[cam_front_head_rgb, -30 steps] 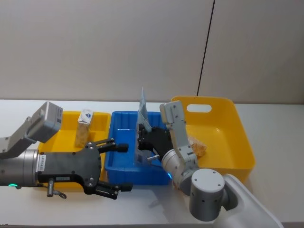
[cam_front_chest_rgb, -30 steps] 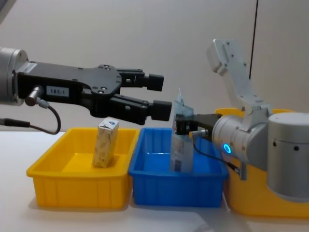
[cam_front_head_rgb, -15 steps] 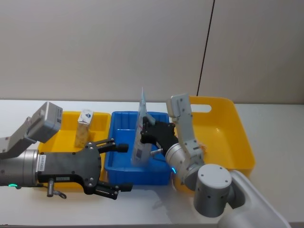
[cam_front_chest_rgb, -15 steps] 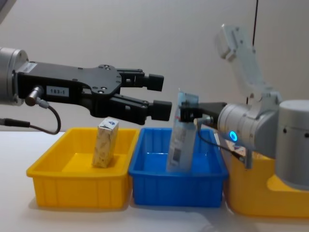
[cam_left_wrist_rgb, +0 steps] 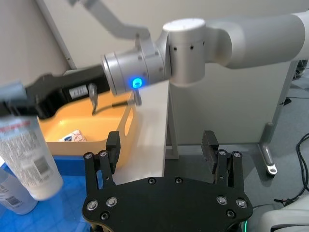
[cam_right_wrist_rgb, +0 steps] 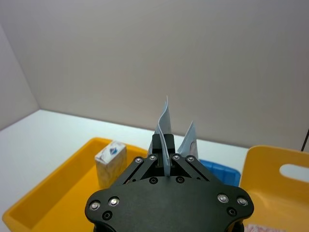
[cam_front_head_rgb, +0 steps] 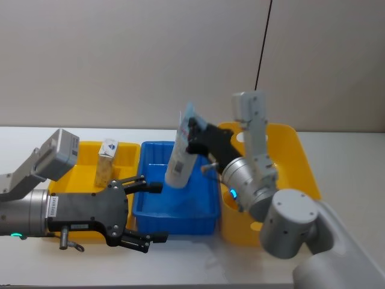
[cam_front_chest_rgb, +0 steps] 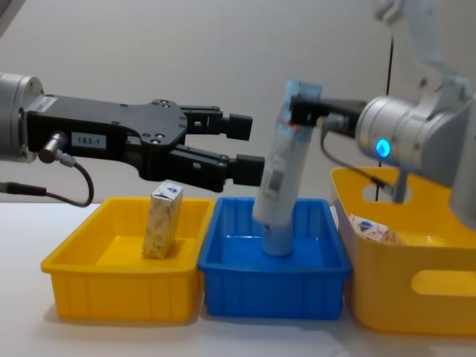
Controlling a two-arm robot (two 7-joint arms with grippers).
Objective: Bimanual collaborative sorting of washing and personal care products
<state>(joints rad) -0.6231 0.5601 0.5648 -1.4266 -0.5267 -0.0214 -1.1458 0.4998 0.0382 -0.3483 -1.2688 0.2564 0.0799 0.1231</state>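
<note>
1. Two grippers were noted. Nearest the robot, the left gripper (cam_front_head_rgb: 146, 212) hung above the seam between the yellow tray (cam_front_head_rgb: 83, 152) and the blue tray (cam_front_head_rgb: 151, 212), its fingers spread apart and holding nothing. The left wrist view confirmed a clear gap between them.

2. Past it, the right gripper (cam_front_chest_rgb: 297, 109) was clamped on the crimped flat end of the pale blue tube (cam_front_chest_rgb: 282, 172). The tube hung cap-down and tilted above the blue tray, its lower end level with the tray rim in the chest view. Contact with the tray floor could not be established.

3. A second container (cam_front_chest_rgb: 278, 238), apparently another tube, stood in the blue tray just behind the tube's lower end. Whether the two touched could not be told.

4. The beige carton (cam_front_head_rgb: 106, 161) stood upright in the yellow tray, apart from both grippers.

5. Farthest right, a small packet (cam_front_chest_rgb: 371, 227) lay in the big yellow bin (cam_front_head_rgb: 306, 175).

6. Handling assessment, as judgement: the tube appeared light, with soft walls that would yield under squeeze. The crimped end is the stiff part and the sound place to hold. Held there, the weight hangs below the grip and may swing, and the glossy skin could slip.

7. The carton appeared light and rigid, though crushable. A hold across its flat sides near mid-height would suit.
</note>
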